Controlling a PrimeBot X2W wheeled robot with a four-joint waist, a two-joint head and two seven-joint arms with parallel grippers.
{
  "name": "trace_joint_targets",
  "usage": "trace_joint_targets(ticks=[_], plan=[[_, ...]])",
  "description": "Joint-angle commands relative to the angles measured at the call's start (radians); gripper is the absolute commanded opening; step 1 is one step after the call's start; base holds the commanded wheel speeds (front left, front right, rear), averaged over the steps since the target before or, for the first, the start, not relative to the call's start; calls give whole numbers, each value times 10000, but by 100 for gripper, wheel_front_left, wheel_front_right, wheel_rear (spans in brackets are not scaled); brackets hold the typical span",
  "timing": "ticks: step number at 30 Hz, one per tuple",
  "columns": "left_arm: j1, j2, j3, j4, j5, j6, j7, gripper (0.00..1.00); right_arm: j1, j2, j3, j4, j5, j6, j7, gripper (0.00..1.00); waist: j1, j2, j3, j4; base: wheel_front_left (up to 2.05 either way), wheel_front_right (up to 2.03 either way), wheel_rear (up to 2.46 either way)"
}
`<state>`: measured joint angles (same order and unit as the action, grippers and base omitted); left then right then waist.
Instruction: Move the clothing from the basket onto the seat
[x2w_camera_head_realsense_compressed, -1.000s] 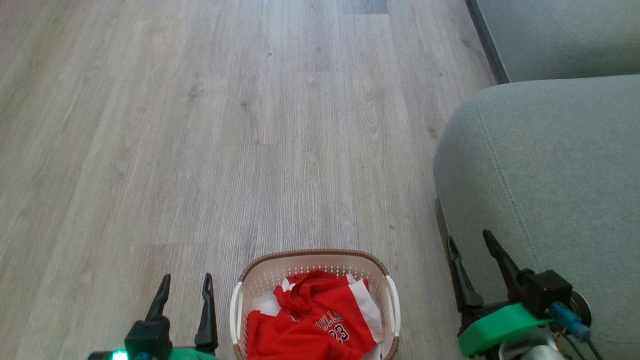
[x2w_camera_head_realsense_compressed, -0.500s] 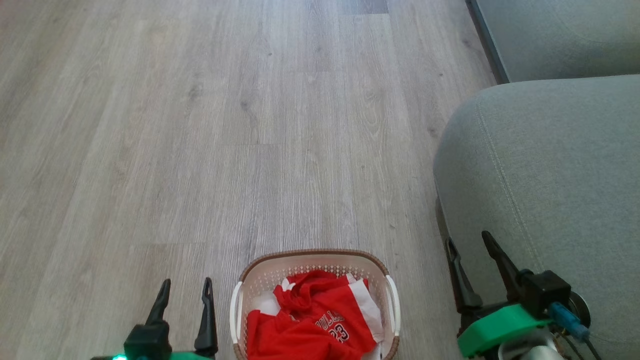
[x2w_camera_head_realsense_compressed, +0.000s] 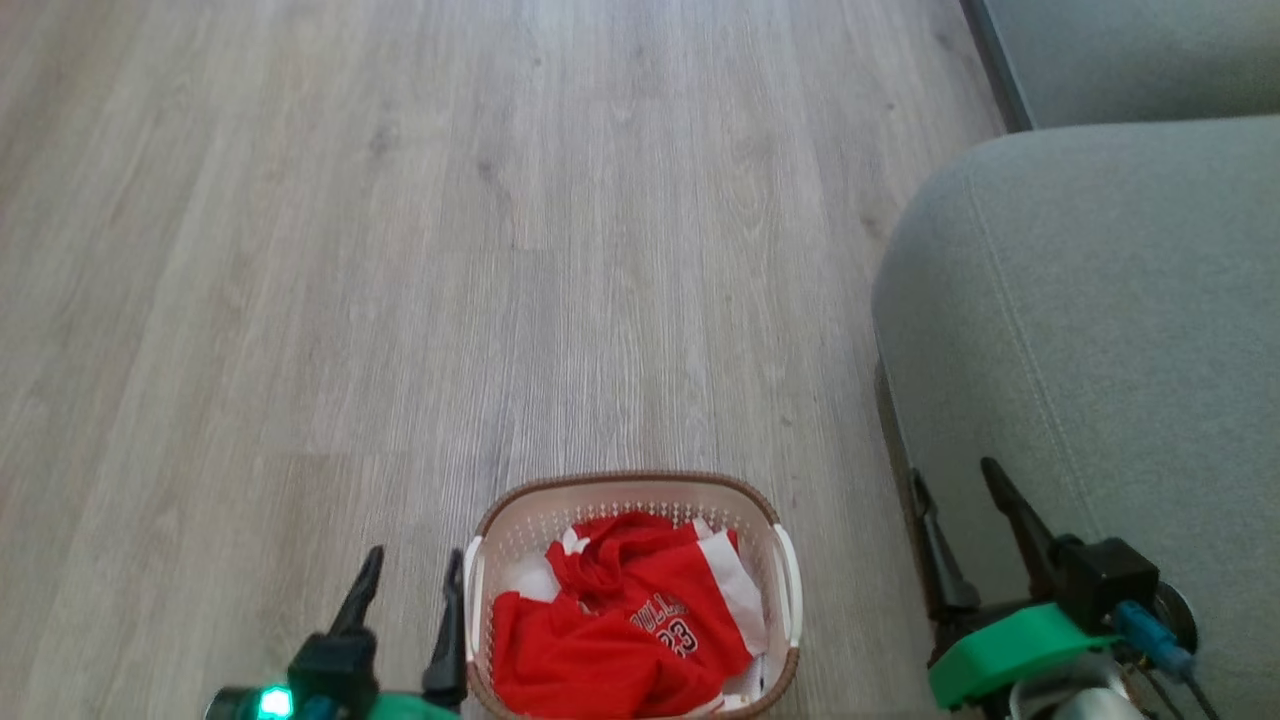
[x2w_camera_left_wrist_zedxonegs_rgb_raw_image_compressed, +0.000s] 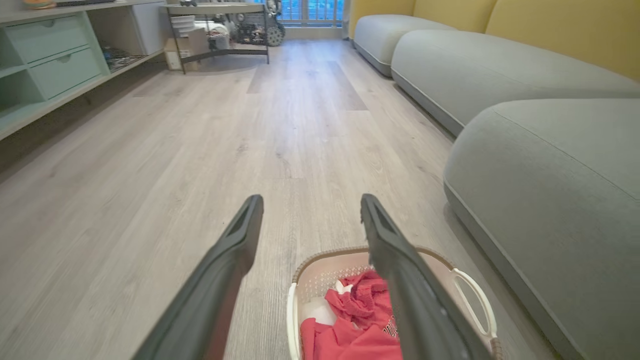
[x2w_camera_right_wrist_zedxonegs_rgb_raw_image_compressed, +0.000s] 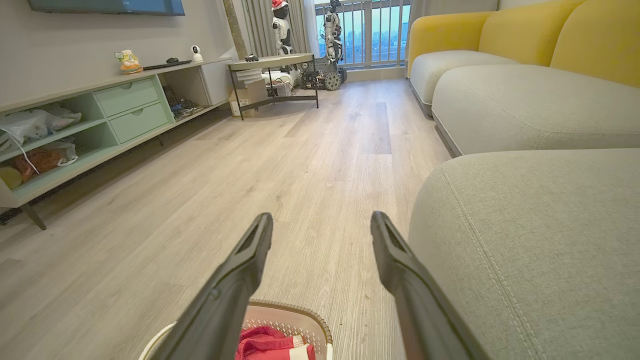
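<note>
The cream basket (x2w_camera_head_realsense_compressed: 628, 486) stands on the wooden floor just in front of me, with the red and white clothing (x2w_camera_head_realsense_compressed: 620, 630) crumpled inside and "BULLS 23" lettering showing. My left gripper (x2w_camera_head_realsense_compressed: 416, 555) is open, close beside the basket's left handle. My right gripper (x2w_camera_head_realsense_compressed: 952, 470) is open at the front edge of the grey-green seat (x2w_camera_head_realsense_compressed: 1100, 300), to the right of the basket. In the left wrist view the open gripper (x2w_camera_left_wrist_zedxonegs_rgb_raw_image_compressed: 311, 200) is over the floor just left of the basket (x2w_camera_left_wrist_zedxonegs_rgb_raw_image_compressed: 320, 255). The right wrist view shows the open gripper (x2w_camera_right_wrist_zedxonegs_rgb_raw_image_compressed: 321, 217) by the seat, with the basket (x2w_camera_right_wrist_zedxonegs_rgb_raw_image_compressed: 300, 306) at the lower left.
More grey sofa cushions (x2w_camera_left_wrist_zedxonegs_rgb_raw_image_compressed: 475, 70) with yellow backrests (x2w_camera_right_wrist_zedxonegs_rgb_raw_image_compressed: 550, 35) run along the right. A low cabinet with mint drawers (x2w_camera_right_wrist_zedxonegs_rgb_raw_image_compressed: 132, 107) lines the left wall, and a metal-legged table (x2w_camera_right_wrist_zedxonegs_rgb_raw_image_compressed: 272, 75) stands at the far end. Wide wooden floor (x2w_camera_head_realsense_compressed: 400, 250) lies ahead and left.
The head camera has tilted, shifting the whole picture up. My left gripper has come rightward, closer to the basket's left handle. Both grippers stay open.
</note>
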<state>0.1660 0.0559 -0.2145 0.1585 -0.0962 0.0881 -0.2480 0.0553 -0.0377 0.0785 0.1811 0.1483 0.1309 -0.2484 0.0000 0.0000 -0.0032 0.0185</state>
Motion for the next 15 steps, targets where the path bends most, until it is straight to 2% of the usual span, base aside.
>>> trace_joint_targets(ticks=[1, 8, 9, 15], plan=[[-671, -56, 199, -183, 145, -77, -138, 100, -330, -125, 142, -338, -126, -2, -134, 100, 0, 0, 193, -16, 0, 0, 0], [-2141, -56, -574, 953, 505, -420, -138, 100, -1120, -125, -522, -738, -540, -2, -134, 100, 0, 0, 1960, -81, 0, 0, 0], [-2141, -56, -574, 953, 505, -420, -138, 100, -1120, -125, -522, -738, -540, -2, -134, 100, 0, 0, 1960, -81, 0, 0, 0], [-4049, -56, -1442, 2489, 541, -549, -138, 100, -2281, -125, -1169, -1351, -832, -2, -134, 100, 0, 0, 3980, -144, 0, 0, 0]])
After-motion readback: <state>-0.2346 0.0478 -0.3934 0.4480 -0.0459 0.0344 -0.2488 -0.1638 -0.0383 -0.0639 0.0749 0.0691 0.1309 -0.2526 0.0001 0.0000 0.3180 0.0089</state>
